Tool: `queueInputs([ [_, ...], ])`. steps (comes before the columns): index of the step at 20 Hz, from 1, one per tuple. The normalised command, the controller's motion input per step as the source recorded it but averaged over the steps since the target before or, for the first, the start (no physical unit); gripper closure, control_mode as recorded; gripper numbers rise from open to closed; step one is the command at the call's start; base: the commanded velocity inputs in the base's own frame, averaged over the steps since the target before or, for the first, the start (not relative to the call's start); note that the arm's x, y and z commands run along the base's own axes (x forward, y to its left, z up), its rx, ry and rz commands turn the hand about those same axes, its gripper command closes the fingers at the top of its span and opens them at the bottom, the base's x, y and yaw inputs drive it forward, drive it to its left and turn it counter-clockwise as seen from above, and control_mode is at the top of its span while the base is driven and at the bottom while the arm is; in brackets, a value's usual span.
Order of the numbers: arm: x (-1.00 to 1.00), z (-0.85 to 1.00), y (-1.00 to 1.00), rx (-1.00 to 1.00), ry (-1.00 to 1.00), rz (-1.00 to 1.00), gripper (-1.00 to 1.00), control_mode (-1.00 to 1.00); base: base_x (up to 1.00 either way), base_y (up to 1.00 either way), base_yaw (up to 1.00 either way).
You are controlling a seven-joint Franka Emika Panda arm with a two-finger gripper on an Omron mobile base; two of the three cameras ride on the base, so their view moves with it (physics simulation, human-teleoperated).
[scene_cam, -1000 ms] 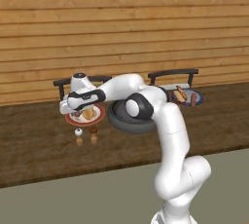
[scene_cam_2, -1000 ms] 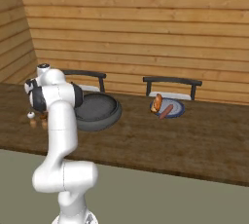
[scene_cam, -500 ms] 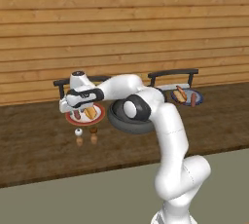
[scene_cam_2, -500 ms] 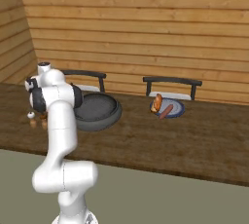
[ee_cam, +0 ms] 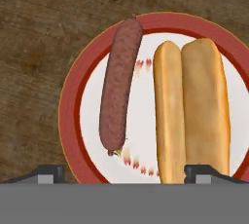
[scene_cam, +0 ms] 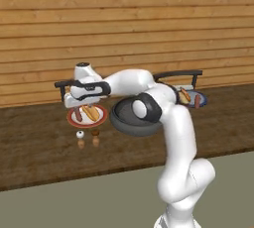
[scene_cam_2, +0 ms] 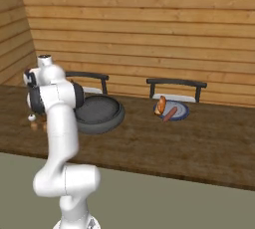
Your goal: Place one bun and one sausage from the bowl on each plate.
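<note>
On the red-rimmed white plate [ee_cam: 73, 121] a sausage [ee_cam: 119, 84] and a split bun [ee_cam: 194, 111] lie side by side, not touching, w/ a strip of patterned plate centre between them. Hand view looks straight down on both: sausage toward one fingertip [ee_cam: 46, 173], bun running down to the other fingertip, which sits in front of the bun's near end. Gripper [ee_cam: 124, 174] has its jaws spread wide apart, nothing between them; sausage's near end sits just above the gap.

Left base view: same plate [scene_cam: 74, 121] on the dark wood counter [scene_cam: 34, 142], bun [scene_cam: 91, 113] and sausage [scene_cam: 78, 115] on it, gripper [scene_cam: 74, 104] hanging close over the plate's back edge, pointing down. Arm rises from lower right, bends at a dark elbow joint, then reaches out level to the left, wrist turned down over the plate.

Dark bowl [scene_cam: 130, 127] sits just right of the plate, partly behind the elbow; in right base view the bowl [scene_cam_2: 102, 116] looks empty inside. Blue plate [scene_cam_2: 180, 114] well apart to the right, carrying its own bun [scene_cam_2: 160, 105] and sausage [scene_cam_2: 170, 114]. Two small shakers [scene_cam: 87, 140] stand on the counter just in front of the red-rimmed plate. Plank wall [scene_cam: 129, 19] behind, w/ two dark chairs in front of it.
</note>
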Motion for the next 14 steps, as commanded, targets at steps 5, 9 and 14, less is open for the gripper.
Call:
queueInputs([
  [5,-0.61,0.49,-0.53,0.0,0.0,0.0,-1.0,-1.0,0.0,0.0,0.0],
  [9,-0.6,0.38,-0.75,0.0,0.0,0.0,-1.0,-1.0,0.0,0.0,0.0],
  [14,-0.59,0.53,-0.91,0.0,0.0,0.0,-1.0,-1.0,0.0,0.0,0.0],
])
